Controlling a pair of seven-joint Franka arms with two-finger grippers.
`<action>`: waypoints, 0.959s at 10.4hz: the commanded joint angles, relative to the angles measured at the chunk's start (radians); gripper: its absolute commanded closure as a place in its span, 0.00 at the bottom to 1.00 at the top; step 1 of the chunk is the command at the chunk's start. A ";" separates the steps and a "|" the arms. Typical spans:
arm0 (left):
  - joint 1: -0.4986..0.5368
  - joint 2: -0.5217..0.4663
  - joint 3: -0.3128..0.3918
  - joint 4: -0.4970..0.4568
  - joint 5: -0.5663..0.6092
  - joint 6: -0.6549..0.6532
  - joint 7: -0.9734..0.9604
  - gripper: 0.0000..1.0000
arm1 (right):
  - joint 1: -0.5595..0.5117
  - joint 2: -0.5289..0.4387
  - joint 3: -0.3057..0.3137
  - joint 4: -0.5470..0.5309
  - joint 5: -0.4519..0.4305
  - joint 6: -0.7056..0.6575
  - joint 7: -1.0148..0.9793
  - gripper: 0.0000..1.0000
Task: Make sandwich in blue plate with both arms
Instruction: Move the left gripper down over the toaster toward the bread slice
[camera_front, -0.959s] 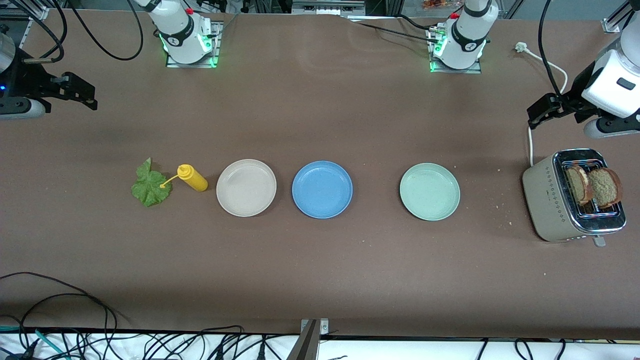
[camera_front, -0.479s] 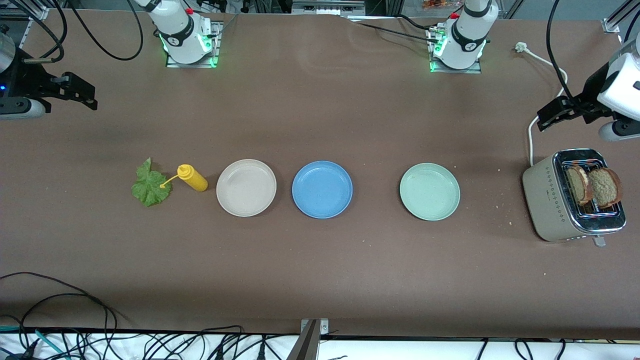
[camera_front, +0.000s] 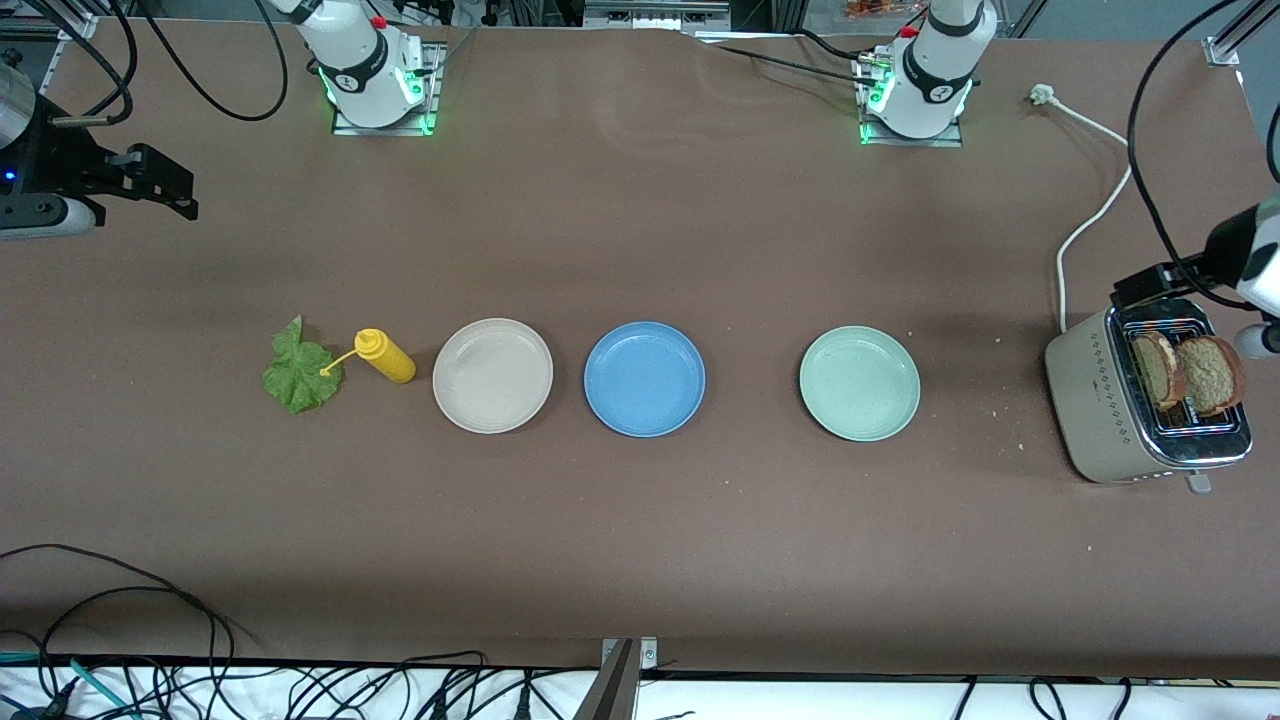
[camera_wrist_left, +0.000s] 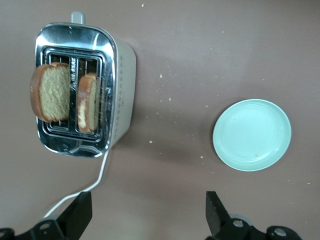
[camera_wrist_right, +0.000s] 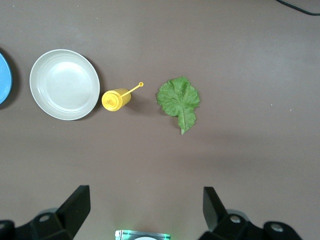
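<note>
The blue plate (camera_front: 644, 378) lies empty in the middle of the table; its edge shows in the right wrist view (camera_wrist_right: 4, 77). Two brown bread slices (camera_front: 1158, 370) (camera_front: 1210, 375) stand in the toaster (camera_front: 1100, 400), also seen in the left wrist view (camera_wrist_left: 50, 92) (camera_wrist_left: 87, 102). A green lettuce leaf (camera_front: 300, 370) (camera_wrist_right: 179, 100) lies flat toward the right arm's end. My left gripper (camera_front: 1150, 287) (camera_wrist_left: 148, 215) is open and empty, up in the air over the toaster's edge and its cord. My right gripper (camera_front: 170, 188) (camera_wrist_right: 145, 210) is open and empty, held high; the arm waits.
A yellow squeeze bottle (camera_front: 385, 356) (camera_wrist_right: 116, 99) lies beside the leaf. A beige plate (camera_front: 492, 375) (camera_wrist_right: 64, 84) and a mint-green plate (camera_front: 859, 383) (camera_wrist_left: 251, 134) flank the blue plate. The toaster's white cord (camera_front: 1090, 215) runs toward the left arm's base. Crumbs lie near the toaster.
My left gripper has moved toward the toaster and now hangs over its edge. The right arm has hardly moved. Nothing on the table has shifted.
</note>
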 joint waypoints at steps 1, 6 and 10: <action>0.056 0.074 0.006 0.032 -0.005 0.003 0.073 0.00 | -0.003 0.000 0.005 0.011 0.016 -0.007 0.008 0.00; 0.098 0.210 0.009 0.030 0.073 0.087 0.087 0.00 | -0.003 0.001 0.004 0.011 0.020 -0.007 0.008 0.00; 0.162 0.274 0.011 0.029 0.082 0.152 0.118 0.00 | -0.003 0.000 0.004 0.011 0.022 -0.009 0.008 0.00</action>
